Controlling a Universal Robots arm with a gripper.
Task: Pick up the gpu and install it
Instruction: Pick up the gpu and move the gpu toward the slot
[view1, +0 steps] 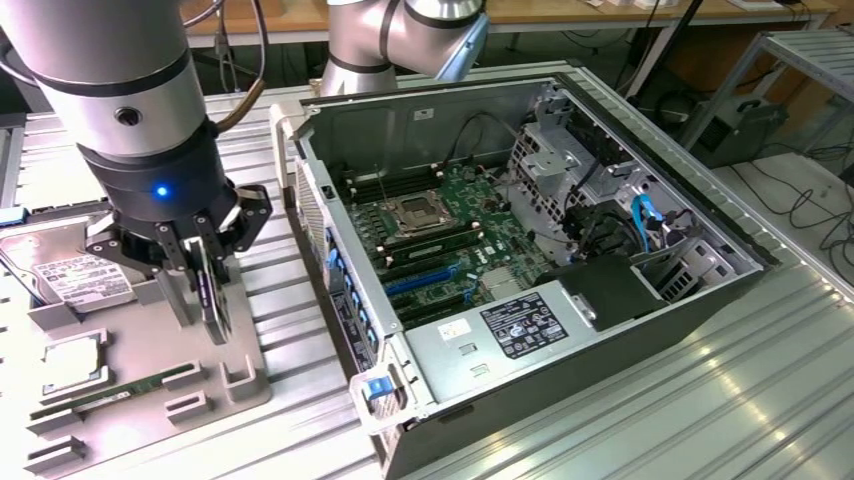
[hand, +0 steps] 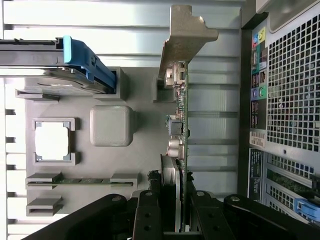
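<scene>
So, gpu (hand: 183, 120) clamped at the tray (view1: 254, 370)

The gripper (view1: 198, 278) is pinched onto its flat faces near the fan (hand: 169, 172); it hangs on edge beside the case (view1: 400, 130). Seems light and stiff but fragile, so holding the board, not the bracket (hand: 187, 35), looks right.

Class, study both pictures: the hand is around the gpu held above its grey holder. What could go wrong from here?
1. The hand pinches the thin gpu at one end, near its fan, so the card may tilt or slip.
2. The silver bracket at the far end hangs above the grey holder and might snag.
3. The computer case stands close; a swinging card could strike it.
</scene>
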